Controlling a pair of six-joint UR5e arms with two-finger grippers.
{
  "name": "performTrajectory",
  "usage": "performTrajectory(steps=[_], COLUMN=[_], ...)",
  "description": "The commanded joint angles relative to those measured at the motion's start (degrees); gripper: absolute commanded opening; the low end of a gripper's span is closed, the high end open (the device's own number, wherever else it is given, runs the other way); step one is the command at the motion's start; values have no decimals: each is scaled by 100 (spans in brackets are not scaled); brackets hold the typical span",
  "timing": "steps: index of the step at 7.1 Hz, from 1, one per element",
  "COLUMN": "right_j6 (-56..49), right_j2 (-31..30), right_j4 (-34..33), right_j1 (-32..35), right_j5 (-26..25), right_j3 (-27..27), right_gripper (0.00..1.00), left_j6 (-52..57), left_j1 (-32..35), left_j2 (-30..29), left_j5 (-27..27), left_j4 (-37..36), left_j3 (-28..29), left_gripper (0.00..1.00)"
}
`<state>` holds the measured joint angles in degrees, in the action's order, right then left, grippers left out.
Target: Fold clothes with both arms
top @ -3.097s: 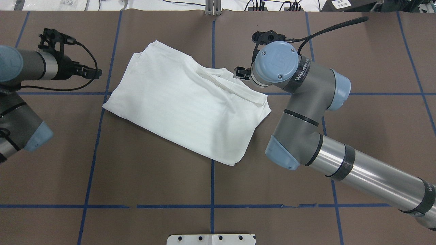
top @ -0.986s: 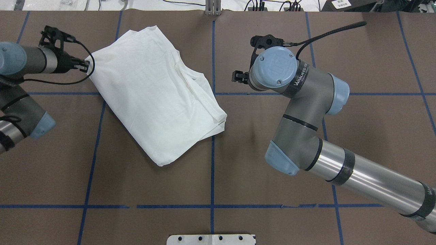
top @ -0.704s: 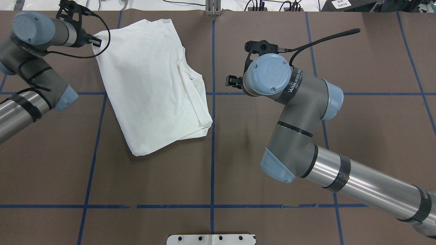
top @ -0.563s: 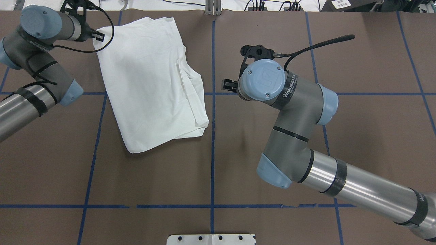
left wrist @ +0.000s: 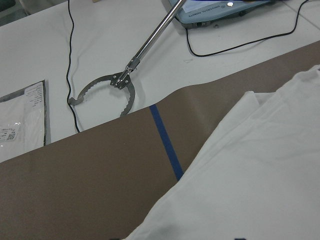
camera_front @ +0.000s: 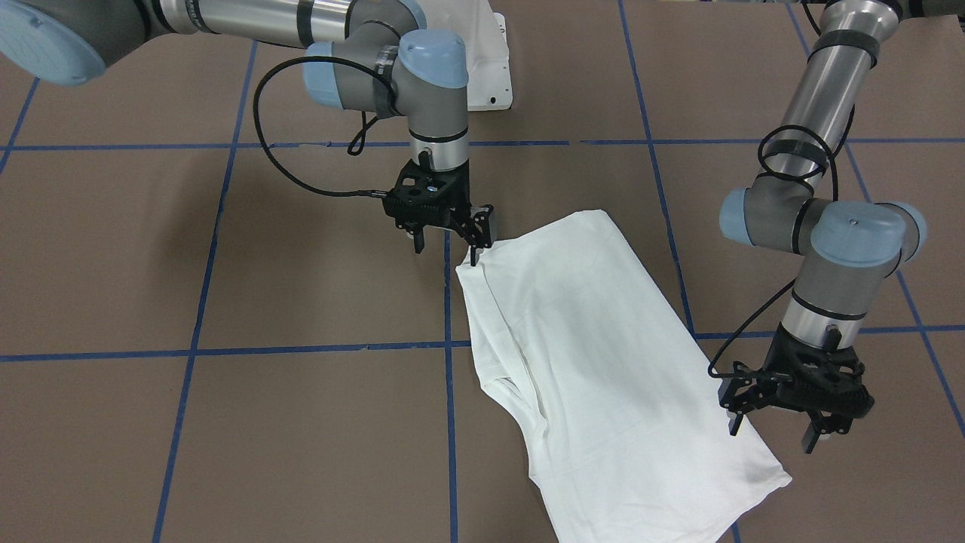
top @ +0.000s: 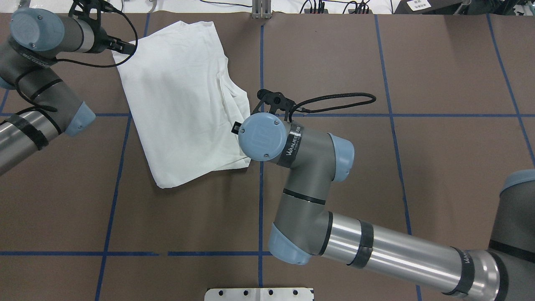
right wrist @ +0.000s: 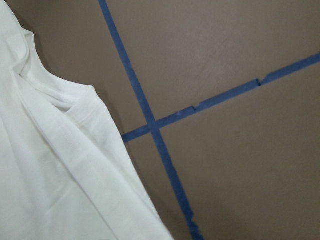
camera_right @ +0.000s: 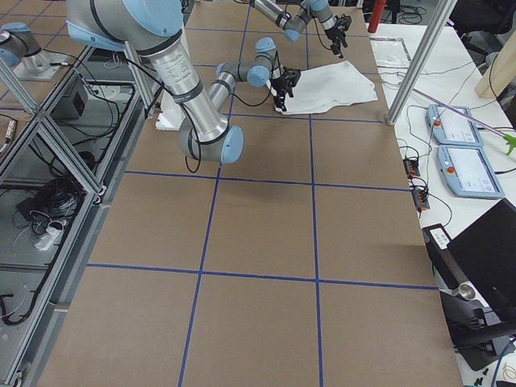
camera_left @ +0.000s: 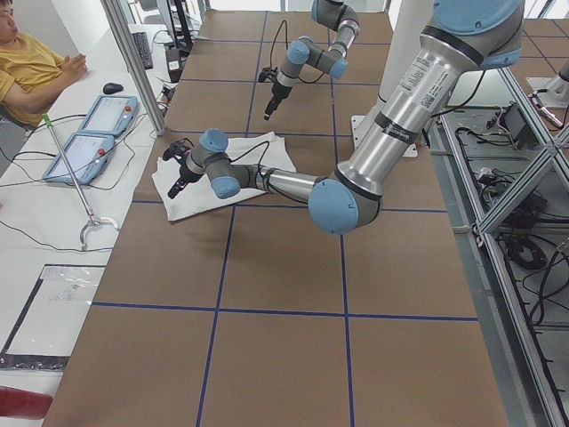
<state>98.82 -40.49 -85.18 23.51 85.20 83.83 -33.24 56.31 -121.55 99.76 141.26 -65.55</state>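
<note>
Exterior front-facing view shows my left gripper [camera_front: 773,436] and right gripper [camera_front: 446,252] both spread wide at opposite ends of the partly folded white T-shirt [camera_front: 595,354]; next, I judge, each must pinch cloth for another fold.

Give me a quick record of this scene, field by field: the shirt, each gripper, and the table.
shirt: white, folded, lying flat on the table
left gripper: open, over the shirt's long side edge
right gripper: open, one fingertip beside a shirt corner
table: brown surface, marked with a blue tape grid
</note>
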Motion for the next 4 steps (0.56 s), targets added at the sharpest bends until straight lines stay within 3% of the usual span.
performTrajectory(steps=[1, 4], right_j6=[838, 1051], right_j2=[419, 428], right_j4=[2, -16], right_j1=[-206, -356], right_j5=[-12, -21], right_j3=[-717, -798], right_gripper=[94, 76], left_j6=[-25, -25], left_j1=[-15, -32], left_j2=[140, 193], left_j5=[35, 35], left_j4=[6, 6], left_j3=[-160, -248], left_gripper=[100, 100])
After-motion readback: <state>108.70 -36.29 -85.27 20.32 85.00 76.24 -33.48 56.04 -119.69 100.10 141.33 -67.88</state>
